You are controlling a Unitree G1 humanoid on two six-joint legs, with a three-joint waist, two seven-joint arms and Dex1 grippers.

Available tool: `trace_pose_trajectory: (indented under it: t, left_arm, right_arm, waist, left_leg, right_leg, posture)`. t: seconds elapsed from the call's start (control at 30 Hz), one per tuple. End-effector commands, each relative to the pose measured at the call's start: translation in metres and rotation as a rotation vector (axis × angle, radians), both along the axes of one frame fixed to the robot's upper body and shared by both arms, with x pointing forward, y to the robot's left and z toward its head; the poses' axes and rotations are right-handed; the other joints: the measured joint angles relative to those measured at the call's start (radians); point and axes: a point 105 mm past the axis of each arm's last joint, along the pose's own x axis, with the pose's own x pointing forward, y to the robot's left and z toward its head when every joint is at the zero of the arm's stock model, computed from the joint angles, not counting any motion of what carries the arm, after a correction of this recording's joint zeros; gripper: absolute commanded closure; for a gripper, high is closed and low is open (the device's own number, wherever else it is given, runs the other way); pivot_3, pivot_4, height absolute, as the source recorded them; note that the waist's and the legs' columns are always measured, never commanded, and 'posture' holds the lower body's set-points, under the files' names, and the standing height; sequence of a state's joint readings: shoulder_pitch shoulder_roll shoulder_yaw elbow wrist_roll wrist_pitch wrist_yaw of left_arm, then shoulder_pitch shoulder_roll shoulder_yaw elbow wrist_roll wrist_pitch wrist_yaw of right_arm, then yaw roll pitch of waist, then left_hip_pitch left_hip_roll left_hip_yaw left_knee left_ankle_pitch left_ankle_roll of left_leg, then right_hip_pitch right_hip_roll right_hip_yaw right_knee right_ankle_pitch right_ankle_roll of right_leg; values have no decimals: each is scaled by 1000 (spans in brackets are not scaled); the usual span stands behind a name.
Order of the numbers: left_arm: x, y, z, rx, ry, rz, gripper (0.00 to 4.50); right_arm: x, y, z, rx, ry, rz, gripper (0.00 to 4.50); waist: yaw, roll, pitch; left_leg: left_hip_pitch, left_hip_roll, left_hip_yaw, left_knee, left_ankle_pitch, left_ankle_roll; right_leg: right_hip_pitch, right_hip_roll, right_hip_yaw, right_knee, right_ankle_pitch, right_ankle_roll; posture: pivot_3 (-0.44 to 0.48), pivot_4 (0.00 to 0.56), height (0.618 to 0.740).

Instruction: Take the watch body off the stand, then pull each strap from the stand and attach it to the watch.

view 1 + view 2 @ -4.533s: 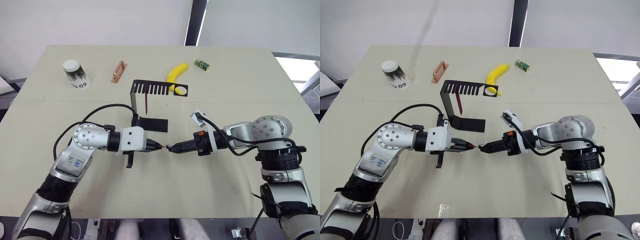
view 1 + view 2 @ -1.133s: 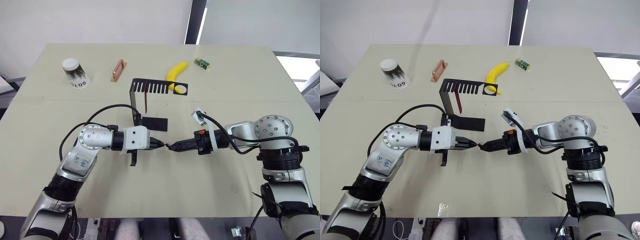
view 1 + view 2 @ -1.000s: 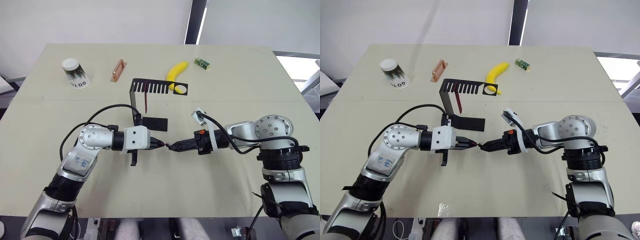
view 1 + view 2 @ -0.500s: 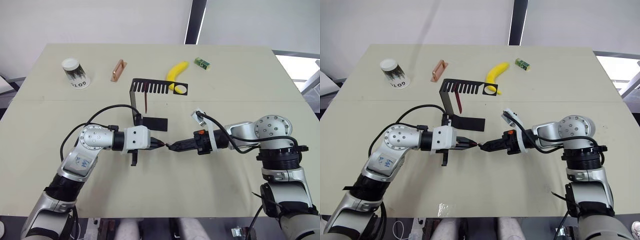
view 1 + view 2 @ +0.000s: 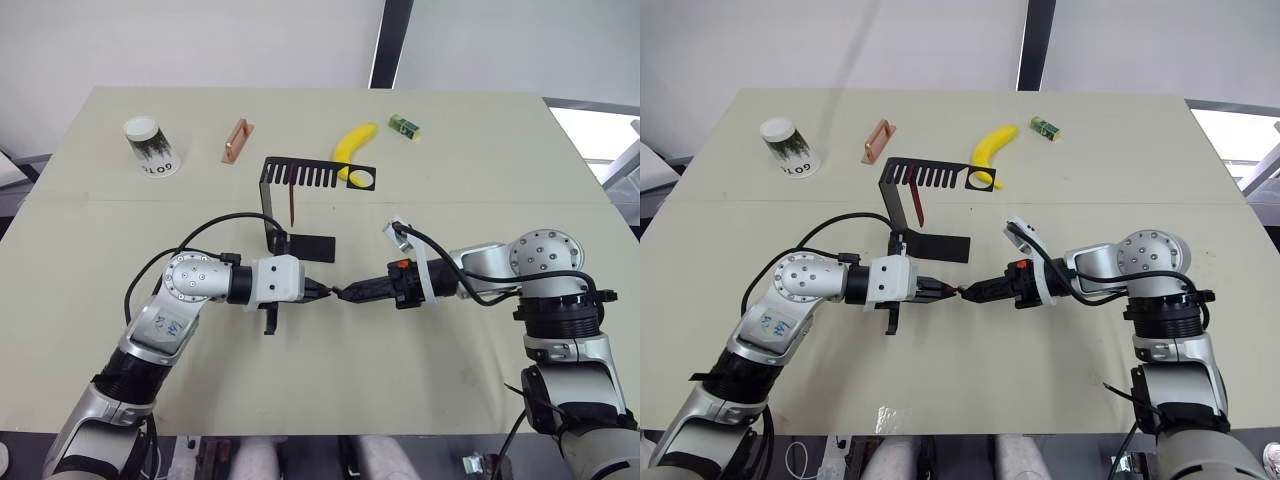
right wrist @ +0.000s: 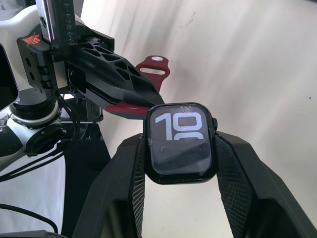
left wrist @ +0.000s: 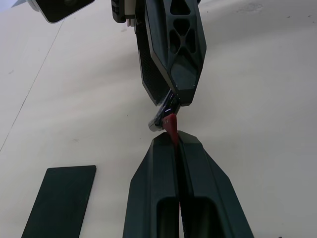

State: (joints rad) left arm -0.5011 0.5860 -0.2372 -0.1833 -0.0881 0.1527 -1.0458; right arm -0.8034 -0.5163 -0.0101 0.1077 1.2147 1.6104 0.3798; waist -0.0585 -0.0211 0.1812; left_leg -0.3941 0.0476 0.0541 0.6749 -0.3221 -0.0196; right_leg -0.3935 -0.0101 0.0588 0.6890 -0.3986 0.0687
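The black watch body [image 6: 181,141], its screen showing light digits, sits between the fingers of my right gripper [image 5: 342,294], which is shut on it. My left gripper [image 5: 320,291] is shut on a dark red strap [image 7: 171,124], and the strap's end touches the edge of the watch body [image 7: 159,118]. The two grippers meet tip to tip above the table's middle, just in front of the stand's base. The black stand [image 5: 310,175] is upright behind them, with a second dark red strap [image 5: 291,205] hanging from its slotted arm.
Along the far side of the table lie a paper cup [image 5: 150,147], a copper-coloured bar [image 5: 236,141], a banana [image 5: 353,147] and a small green box [image 5: 404,126]. The stand's flat base [image 5: 305,247] lies close behind the left gripper.
My left gripper has edged right with the strap, closing the small gap to the watch body. The right gripper has stayed where it was.
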Motion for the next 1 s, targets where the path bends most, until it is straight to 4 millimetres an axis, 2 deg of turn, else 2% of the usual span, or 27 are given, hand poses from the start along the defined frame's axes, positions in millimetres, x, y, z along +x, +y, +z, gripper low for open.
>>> trace_pose_trajectory:
  t: [0.03, 1.0]
  left_arm:
    - [-4, -11, 9, -23, -41, -37, 4500]
    - [3, -12, 10, -39, -55, -9, 4500]
  right_arm:
    - [-6, 9, 18, 49, -50, 61, 2971]
    - [-14, 14, 20, 56, -64, 116, 2971]
  waist:
    - [0, 0, 0]
    - [0, 0, 0]
  left_leg:
    - [0, 0, 0, 0, 0, 0]
    - [0, 0, 0, 0, 0, 0]
  right_leg:
    - [0, 0, 0, 0, 0, 0]
    - [0, 0, 0, 0, 0, 0]
  posture:
    - [0, 150, 740]
    - [0, 150, 740]
